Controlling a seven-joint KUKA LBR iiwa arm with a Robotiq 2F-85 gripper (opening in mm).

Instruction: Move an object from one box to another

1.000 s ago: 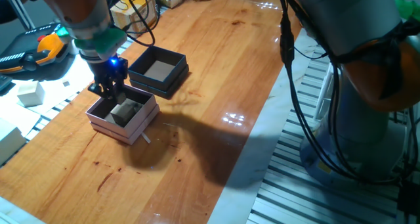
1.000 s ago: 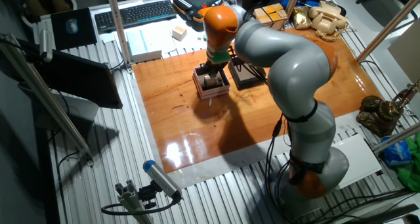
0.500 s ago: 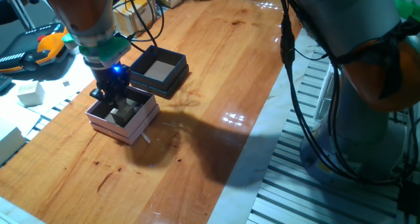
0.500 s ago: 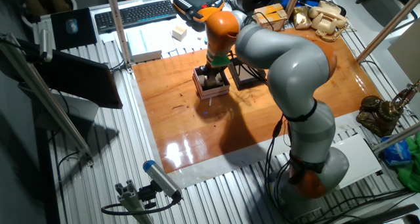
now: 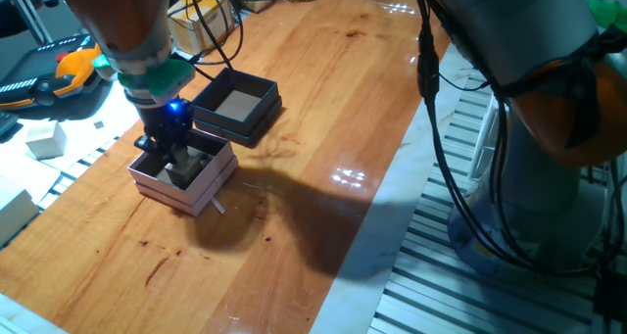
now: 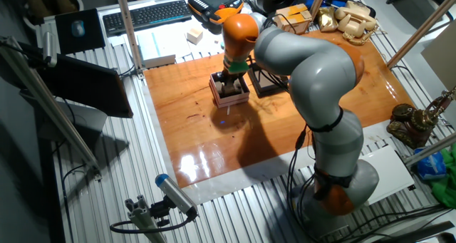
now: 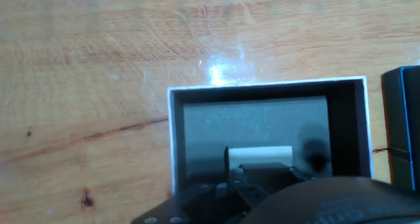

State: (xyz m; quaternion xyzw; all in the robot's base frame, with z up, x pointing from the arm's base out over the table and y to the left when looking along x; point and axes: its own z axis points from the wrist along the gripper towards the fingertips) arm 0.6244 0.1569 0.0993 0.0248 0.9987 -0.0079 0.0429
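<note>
The pale pink box (image 5: 201, 192) stands on the wooden table, left of the black box (image 5: 257, 119), whose tan floor is bare. My gripper (image 5: 171, 158) is lowered into the pink box, holding a small pale block (image 5: 198, 164) over its dark floor. In the hand view the block (image 7: 259, 154) is in the gripper (image 7: 259, 170), inside the white-rimmed pink box (image 7: 172, 138); the fingers are closed on it. The black box (image 7: 403, 119) shows at the right edge. In the other fixed view the gripper (image 6: 229, 83) is inside the pink box (image 6: 231, 97), beside the black box (image 6: 265, 83).
A yellow-brown carton (image 5: 191, 16) stands at the table's far end behind the boxes. A white cube (image 5: 44, 138) and an orange-black pendant (image 5: 59, 74) lie off the table's left edge. The arm's base and cables (image 5: 529, 128) fill the right side.
The gripper has come down a little in the pink box, with the block. The boxes have not moved.
</note>
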